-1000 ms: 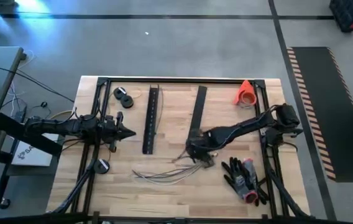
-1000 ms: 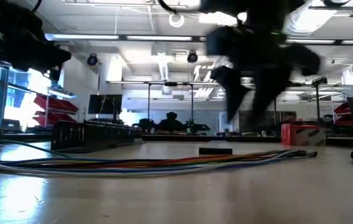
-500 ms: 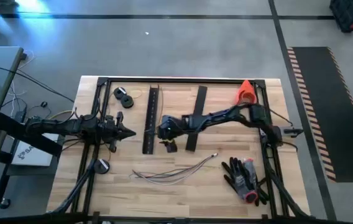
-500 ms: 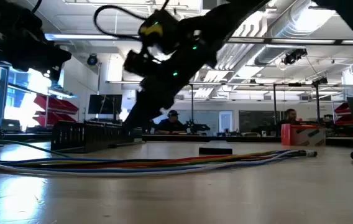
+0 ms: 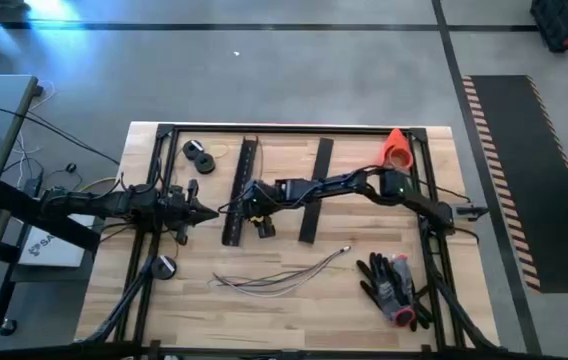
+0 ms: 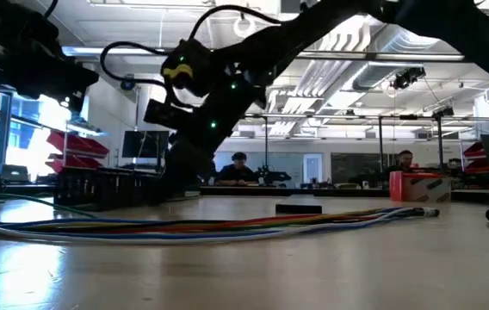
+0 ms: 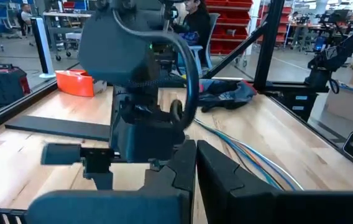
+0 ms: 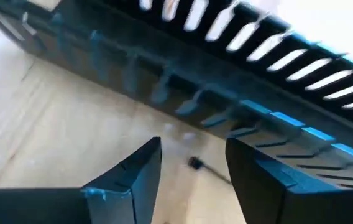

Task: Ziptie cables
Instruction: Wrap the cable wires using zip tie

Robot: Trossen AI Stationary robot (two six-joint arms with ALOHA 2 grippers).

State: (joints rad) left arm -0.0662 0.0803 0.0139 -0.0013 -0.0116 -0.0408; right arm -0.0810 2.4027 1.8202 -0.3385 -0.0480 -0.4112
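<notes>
The cables (image 5: pixel 274 277) lie as a loose bundle of thin many-coloured wires on the wooden table near its front edge, flat along their length (image 6: pixel 227 226). No gripper touches them. My right gripper (image 5: pixel 248 206) reaches across to the left slotted black bar (image 5: pixel 245 165). It stands open (image 8: pixel 192 158) low over the bare wood right beside the bar (image 8: pixel 226 68), with only a tiny dark bit on the table between its fingers. My left gripper (image 5: pixel 209 212) waits shut at the table's left, pointing at the right arm (image 7: pixel 195 155).
A second black bar (image 5: pixel 318 170) lies to the right of the first. An orange cone (image 5: pixel 396 150) stands at the far right, dark gloves (image 5: pixel 394 285) lie at the near right, and black round pieces (image 5: pixel 199 155) sit at the far left. A black frame (image 5: pixel 294 129) rims the table.
My right gripper has swung from the near middle of the table, by the cables' right end, toward the far left, and now stands low beside the left slotted bar. The cables lie where they were.
</notes>
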